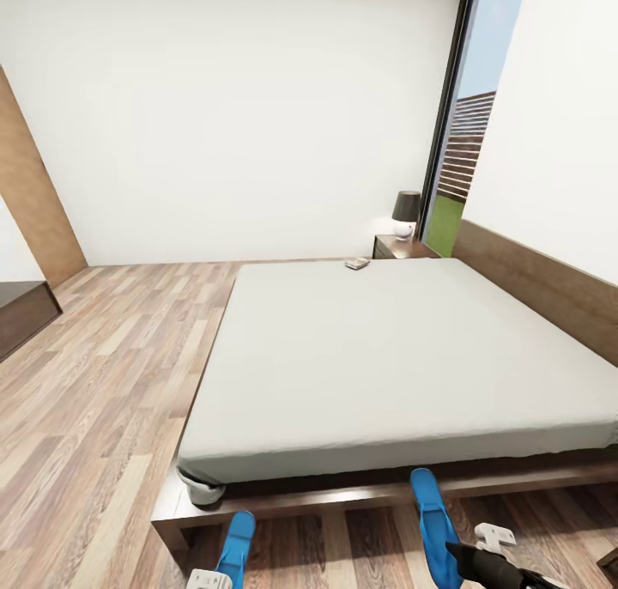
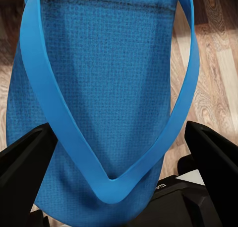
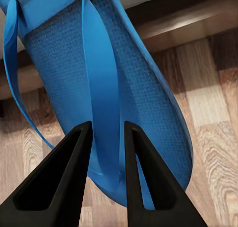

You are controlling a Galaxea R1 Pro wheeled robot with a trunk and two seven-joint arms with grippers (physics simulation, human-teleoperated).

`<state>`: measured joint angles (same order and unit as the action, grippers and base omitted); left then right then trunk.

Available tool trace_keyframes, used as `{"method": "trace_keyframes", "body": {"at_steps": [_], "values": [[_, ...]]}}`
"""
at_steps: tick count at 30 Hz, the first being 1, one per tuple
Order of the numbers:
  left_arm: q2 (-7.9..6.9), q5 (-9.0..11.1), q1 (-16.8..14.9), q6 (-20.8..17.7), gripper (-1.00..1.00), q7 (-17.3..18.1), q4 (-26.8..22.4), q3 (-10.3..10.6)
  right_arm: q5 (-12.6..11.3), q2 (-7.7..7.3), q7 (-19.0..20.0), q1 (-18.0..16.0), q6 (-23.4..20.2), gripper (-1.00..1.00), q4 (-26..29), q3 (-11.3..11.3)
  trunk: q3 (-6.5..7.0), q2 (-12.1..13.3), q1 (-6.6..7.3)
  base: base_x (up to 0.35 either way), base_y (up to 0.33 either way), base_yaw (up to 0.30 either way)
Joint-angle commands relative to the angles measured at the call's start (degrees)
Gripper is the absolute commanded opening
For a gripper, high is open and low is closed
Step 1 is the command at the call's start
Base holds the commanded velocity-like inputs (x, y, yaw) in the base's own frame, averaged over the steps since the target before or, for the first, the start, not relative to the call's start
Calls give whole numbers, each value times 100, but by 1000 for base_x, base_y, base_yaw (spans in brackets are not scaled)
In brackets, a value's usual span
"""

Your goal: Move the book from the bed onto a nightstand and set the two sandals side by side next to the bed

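The book [image 1: 357, 264] lies at the far edge of the bed [image 1: 395, 357], close to the nightstand [image 1: 396, 247]. Two blue sandals show at the bed's near side. My right gripper [image 3: 107, 126] is shut on the strap of the right sandal [image 3: 148, 98], which hangs tilted over the floor by the bed frame [image 1: 432, 520]. My left gripper [image 2: 119, 127] is open, its fingers [image 2: 25, 162] spread wide on either side of the left sandal [image 2: 99, 78], seen in the head view [image 1: 236, 544] above the floor by the bed's corner.
A lamp [image 1: 406, 214] stands on the nightstand beside the tall window [image 1: 468, 142]. A low dark bench [image 1: 21, 310] and a brown door [image 1: 34, 194] are at the far left. Wood-plank floor [image 1: 103, 383] stretches left of the bed.
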<state>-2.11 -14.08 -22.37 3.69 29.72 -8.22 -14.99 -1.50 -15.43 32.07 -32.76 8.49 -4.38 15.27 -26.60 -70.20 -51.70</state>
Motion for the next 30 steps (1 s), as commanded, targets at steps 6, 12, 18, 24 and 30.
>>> {"method": "trace_keyframes", "body": {"at_steps": [6,12,18,24,30], "values": [[0,-61,-4,35,-100,16,5,-39,-26,-4,36,-11,30,-100,-29,11,-6,-4,0,0,0,0],[0,-60,-4,35,-100,16,5,-39,-26,-4,36,-11,29,-100,-28,11,-60,-124,-66,0,0,0],[0,-60,-4,35,-100,16,5,-39,-26,-4,36,-10,30,-100,-28,11,-168,-365,-198,0,0,0],[0,-60,-4,34,-100,16,5,-39,-26,-4,36,-11,30,-100,-29,11,-186,-405,-220,0,0,0],[0,-60,-4,35,-100,16,5,-39,-26,-4,36,-11,30,-100,-28,11,-293,-646,-352,0,0,0]]}}
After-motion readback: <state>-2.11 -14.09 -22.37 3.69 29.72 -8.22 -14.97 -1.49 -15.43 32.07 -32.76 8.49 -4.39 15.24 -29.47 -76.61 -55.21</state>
